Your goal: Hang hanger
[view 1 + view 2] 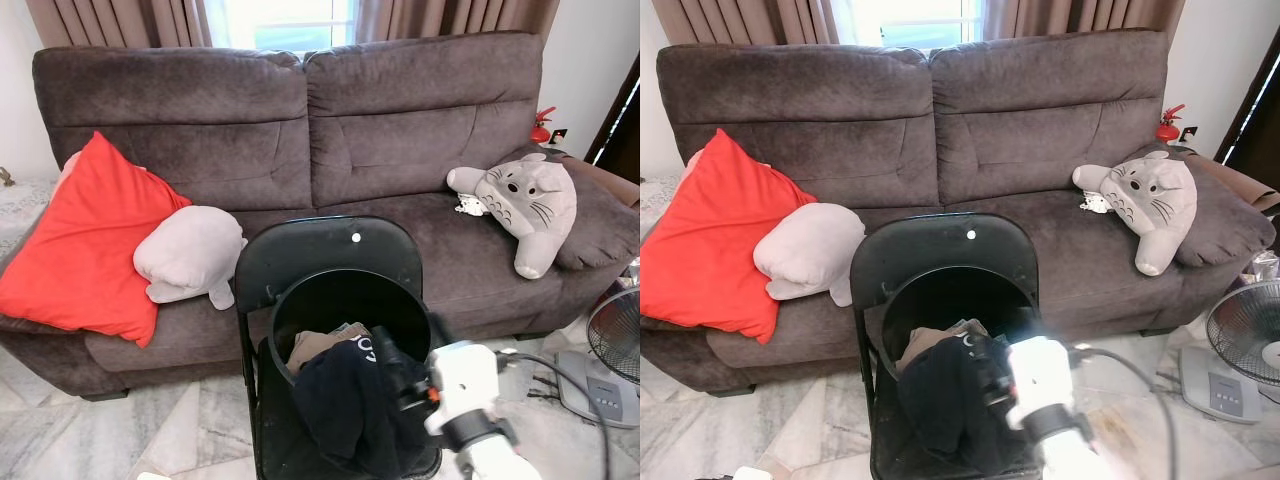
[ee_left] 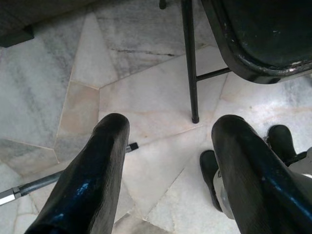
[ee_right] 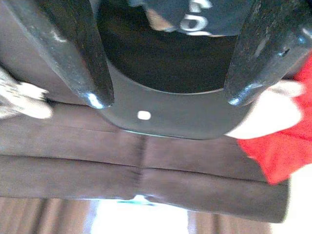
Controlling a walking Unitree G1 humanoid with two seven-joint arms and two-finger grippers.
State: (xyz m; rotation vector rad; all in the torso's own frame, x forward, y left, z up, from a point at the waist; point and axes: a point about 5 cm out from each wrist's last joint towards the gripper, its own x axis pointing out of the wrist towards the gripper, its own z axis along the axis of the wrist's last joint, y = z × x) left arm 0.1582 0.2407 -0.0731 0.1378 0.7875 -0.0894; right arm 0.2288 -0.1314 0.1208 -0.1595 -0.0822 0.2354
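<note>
Right tool (image 3: 165, 92), fingers spread and empty, hovered above dark clothing (image 1: 345, 405) heaped on the black folding metal chair (image 1: 325, 255). Left tool (image 2: 170, 170), fingers parted, hung over marble floor (image 2: 146, 92) beside that chair. Hanger: location indiscernible.

Right gripper (image 3: 163, 100) raised, jaws apart, left gripper (image 2: 170, 141) lowered, jaws apart

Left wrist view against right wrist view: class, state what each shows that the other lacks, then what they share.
Left wrist view alone: marble floor, a thin chair leg, and the open left gripper hanging low over the tiles.
Right wrist view alone: red cushion, dark clothes with white lettering, and the open right gripper near the chair's backrest.
Shared: the black folding chair and the brown sofa.
</note>
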